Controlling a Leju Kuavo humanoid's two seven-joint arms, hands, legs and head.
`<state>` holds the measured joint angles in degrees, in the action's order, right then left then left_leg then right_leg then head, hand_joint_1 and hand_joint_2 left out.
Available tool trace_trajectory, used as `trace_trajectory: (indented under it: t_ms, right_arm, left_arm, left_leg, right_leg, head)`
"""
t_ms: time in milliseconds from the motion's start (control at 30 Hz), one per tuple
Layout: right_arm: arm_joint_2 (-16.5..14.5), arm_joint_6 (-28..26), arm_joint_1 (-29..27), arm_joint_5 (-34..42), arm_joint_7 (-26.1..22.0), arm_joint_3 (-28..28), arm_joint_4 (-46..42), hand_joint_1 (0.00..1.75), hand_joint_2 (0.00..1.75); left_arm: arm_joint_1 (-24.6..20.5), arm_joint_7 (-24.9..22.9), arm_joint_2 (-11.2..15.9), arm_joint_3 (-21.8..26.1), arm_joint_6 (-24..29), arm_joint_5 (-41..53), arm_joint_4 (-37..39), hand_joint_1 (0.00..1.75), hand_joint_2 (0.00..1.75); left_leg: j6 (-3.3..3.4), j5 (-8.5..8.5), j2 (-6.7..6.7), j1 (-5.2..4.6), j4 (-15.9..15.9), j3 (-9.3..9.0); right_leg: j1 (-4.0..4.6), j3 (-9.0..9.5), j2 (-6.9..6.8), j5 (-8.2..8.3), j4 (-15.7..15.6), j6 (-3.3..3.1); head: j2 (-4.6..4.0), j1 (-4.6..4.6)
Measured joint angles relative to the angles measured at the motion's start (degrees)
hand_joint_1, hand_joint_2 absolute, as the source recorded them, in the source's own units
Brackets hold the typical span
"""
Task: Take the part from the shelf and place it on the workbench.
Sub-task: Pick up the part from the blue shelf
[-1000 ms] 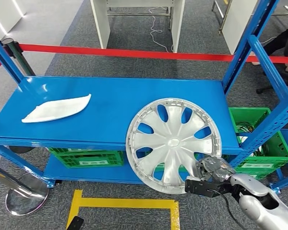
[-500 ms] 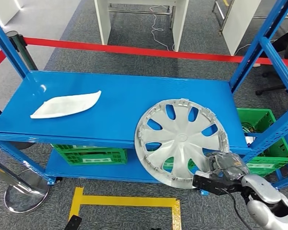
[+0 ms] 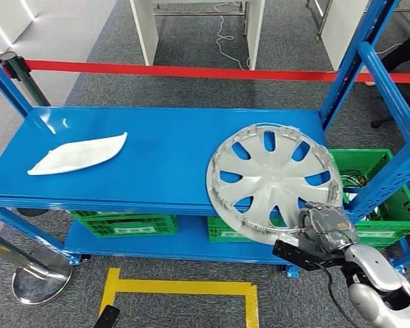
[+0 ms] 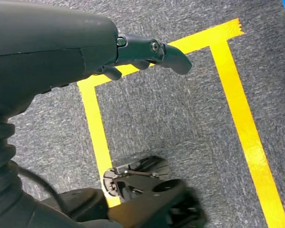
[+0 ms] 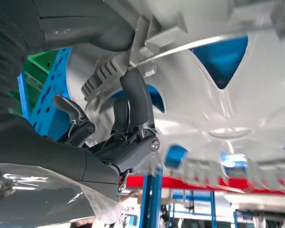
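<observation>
A silver hubcap (image 3: 273, 179) is tilted above the right front of the blue shelf (image 3: 161, 157), its lower rim past the shelf's front edge. My right hand (image 3: 324, 229) grips that lower rim. In the right wrist view the fingers (image 5: 134, 123) hook over the ribbed edge of the hubcap (image 5: 220, 95) from beneath. A white curved part (image 3: 78, 154) lies flat on the shelf's left side. My left hand (image 4: 148, 50) hangs over the carpet with its fingers apart and nothing in it; its dark tip (image 3: 108, 318) shows at the head view's lower edge.
Blue uprights (image 3: 365, 41) rise at the shelf's right end. Green crates (image 3: 123, 224) (image 3: 378, 198) sit on the lower level. A red barrier tape (image 3: 193, 70) runs behind, with a stanchion base (image 3: 40, 277) at the left. Yellow floor tape (image 3: 182, 287) marks the carpet in front.
My right hand has carried the hubcap up and to the right, so it stands higher and nearer the right upright. The camera has shifted a little. The white part stays put.
</observation>
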<state>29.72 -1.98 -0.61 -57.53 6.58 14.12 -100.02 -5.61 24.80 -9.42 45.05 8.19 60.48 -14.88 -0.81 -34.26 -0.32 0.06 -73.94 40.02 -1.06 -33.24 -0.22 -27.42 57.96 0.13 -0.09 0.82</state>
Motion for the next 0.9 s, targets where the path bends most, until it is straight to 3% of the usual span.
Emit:
trace_trajectory:
  t_ms: [33,67,133,167,267,367,500,533,600,667,733,833,900]
  right_arm:
    - [-0.16,-0.68,0.00,-0.41,-0.32,-0.32,-0.14,1.75,1.75]
    - [-0.36,-1.55,0.01,-0.94,-0.63,-0.67,-0.35,1.75,1.75]
    - [-0.81,-3.22,0.10,-1.87,-1.14,-1.30,-0.80,1.75,1.75]
    - [-1.04,-3.75,0.18,-2.13,-1.30,-1.51,-0.96,1.75,1.75]
    - [-1.44,-4.29,0.42,-2.44,-1.52,-1.99,-1.37,1.75,1.75]
    - [-1.57,-4.62,0.52,-2.65,-1.62,-2.37,-1.78,1.75,1.75]
    - [-1.61,-4.81,0.58,-2.74,-1.66,-2.44,-1.81,1.75,1.75]
    - [-1.61,-4.92,0.65,-2.81,-1.68,-2.46,-1.81,1.75,1.75]
    - [-1.72,-5.18,0.74,-3.26,-2.14,-2.46,-1.81,1.75,1.75]
    - [-1.85,-5.49,1.64,-3.93,-3.49,-2.28,-1.79,1.75,1.75]
    - [-1.92,-5.90,2.90,-4.32,-4.56,-1.99,-1.75,1.75,1.75]
    - [-1.94,-6.29,3.58,-4.52,-4.92,-1.76,-1.76,1.75,1.75]
    - [-1.94,-6.51,4.16,-4.72,-5.20,-1.65,-1.78,1.75,1.75]
  left_arm:
    - [0.00,-0.03,-0.02,-0.01,-0.01,0.02,0.00,0.00,1.75]
    - [-0.03,-0.07,-0.04,-0.01,-0.01,0.03,0.00,0.00,1.75]
    - [-0.17,-0.12,-0.02,-0.02,-0.01,0.04,0.00,0.00,1.75]
    - [-0.26,-0.13,0.00,-0.03,-0.01,0.04,0.00,0.00,1.75]
    - [-0.39,-0.13,-0.08,-0.04,-0.01,0.05,0.00,0.00,1.75]
    - [-0.36,-0.13,-0.17,-0.06,0.00,0.04,0.00,0.00,1.75]
    - [-0.41,-0.13,-0.20,-0.06,-0.01,0.04,0.00,0.00,1.75]
    - [-0.46,-0.13,-0.22,-0.07,-0.01,0.05,0.00,0.00,1.75]
    - [-0.57,-0.15,-0.35,-0.12,-0.14,0.10,0.00,0.00,1.75]
    - [-0.74,-0.25,-0.48,-0.32,-0.40,0.19,0.00,0.00,1.75]
    - [-0.90,-0.40,-0.50,-0.50,-0.54,0.25,0.01,0.00,1.75]
    - [-0.96,-0.51,-0.51,-0.55,-0.55,0.26,0.02,0.00,1.75]
    - [-1.03,-0.61,-0.50,-0.64,-0.54,0.30,0.02,0.00,1.75]
  left_leg:
    - [0.22,1.21,0.00,-0.03,0.49,0.08]
    - [0.60,3.37,0.00,-0.11,3.09,-0.83]
    - [1.75,7.57,0.02,-0.46,10.57,-3.82]
    - [2.21,8.50,0.05,-0.65,13.37,-4.96]
    - [2.62,8.38,0.03,-0.87,15.76,-5.82]
    - [2.87,8.86,0.06,-0.39,17.07,-6.54]
    - [2.96,8.95,0.08,-0.28,17.29,-6.71]
    - [2.98,8.95,0.08,-0.26,17.29,-6.72]
    - [3.01,8.85,0.08,-0.21,17.23,-6.75]
    - [2.40,8.34,0.01,-0.13,16.66,-6.74]
    - [1.57,7.90,-0.08,-0.18,15.84,-6.47]
    - [0.95,7.70,-0.13,-0.23,15.40,-6.28]
    - [0.43,5.99,-0.05,-0.16,13.08,-5.44]
  right_leg:
    - [0.13,0.11,0.03,-0.07,0.00,-0.06]
    - [0.27,0.29,0.06,-0.16,0.00,-0.10]
    - [0.55,0.58,0.10,-0.41,0.02,-0.04]
    - [0.63,0.55,0.09,-0.50,0.06,0.07]
    - [0.60,0.30,-0.06,-0.52,-0.06,0.83]
    - [0.55,-0.14,-0.03,-1.44,0.63,1.52]
    - [0.47,-0.64,0.06,-2.21,1.63,1.62]
    - [0.43,-1.20,0.09,-2.86,2.81,1.67]
    - [0.16,-4.62,0.12,-4.99,9.29,2.20]
    - [-0.35,-4.21,0.09,-2.91,7.65,3.10]
    - [-0.55,-1.00,0.21,0.19,0.92,2.95]
    - [-0.45,-0.91,0.31,-0.11,0.91,1.73]
    - [-0.54,-0.74,0.20,-0.15,0.90,1.01]
  head:
    - [0.00,-0.01]
    - [0.00,-0.01]
    - [0.00,0.04]
    - [0.00,0.04]
    - [0.00,0.00]
    - [0.00,0.10]
    - [0.00,0.18]
    - [0.00,0.23]
    - [0.00,0.32]
    - [0.00,0.42]
    - [0.01,0.52]
    - [0.00,0.48]
    - [0.01,0.35]
